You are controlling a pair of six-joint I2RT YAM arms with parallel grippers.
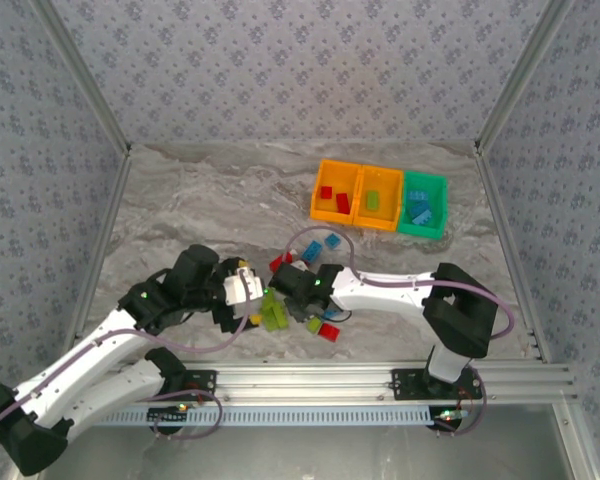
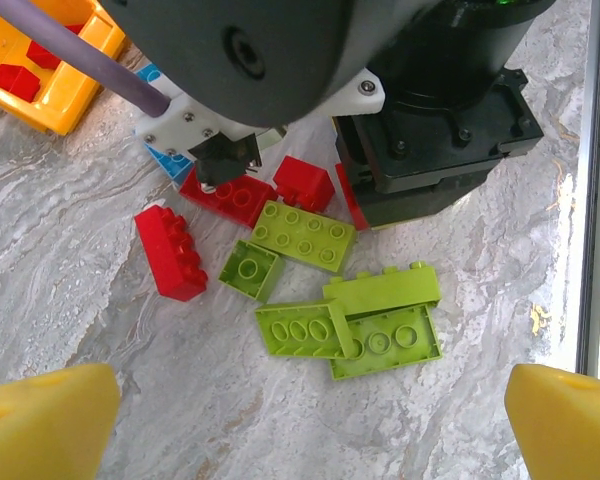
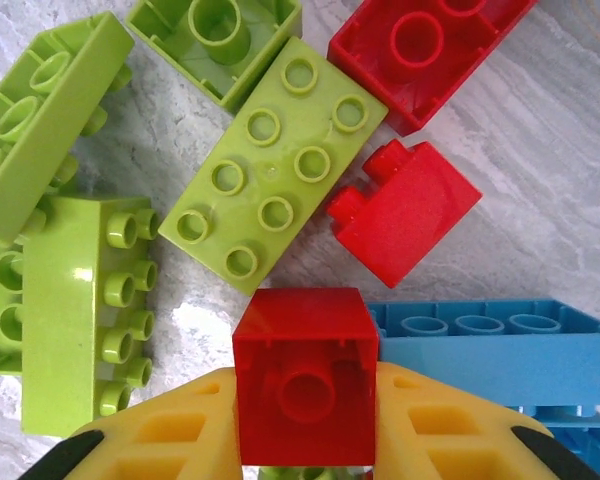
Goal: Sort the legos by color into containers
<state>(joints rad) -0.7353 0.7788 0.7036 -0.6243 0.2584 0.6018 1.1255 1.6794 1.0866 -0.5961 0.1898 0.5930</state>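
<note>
Right wrist view: the right end effector (image 3: pixel 305 400) is clamped on a small red lego (image 3: pixel 302 345) over the tabletop (image 3: pixel 540 170). The orange container (image 1: pixel 330 210) holding reds lies beyond it to the right, nearer this arm. The left end effector (image 2: pixel 305 420) stands apart.

The table (image 1: pixel 200 200) is marbled grey and white. Near its far right corner, the containers (image 1: pixel 359 190) run orange, orange, green, holding red, lime and blue legos (image 1: pixel 342 203) in that order. Toward the near edge the loose ones are lime green, red and blue, one red square brick (image 3: pixel 305 375) among them. The walls (image 1: pixel 280 60) carry a grey floral print.
</note>
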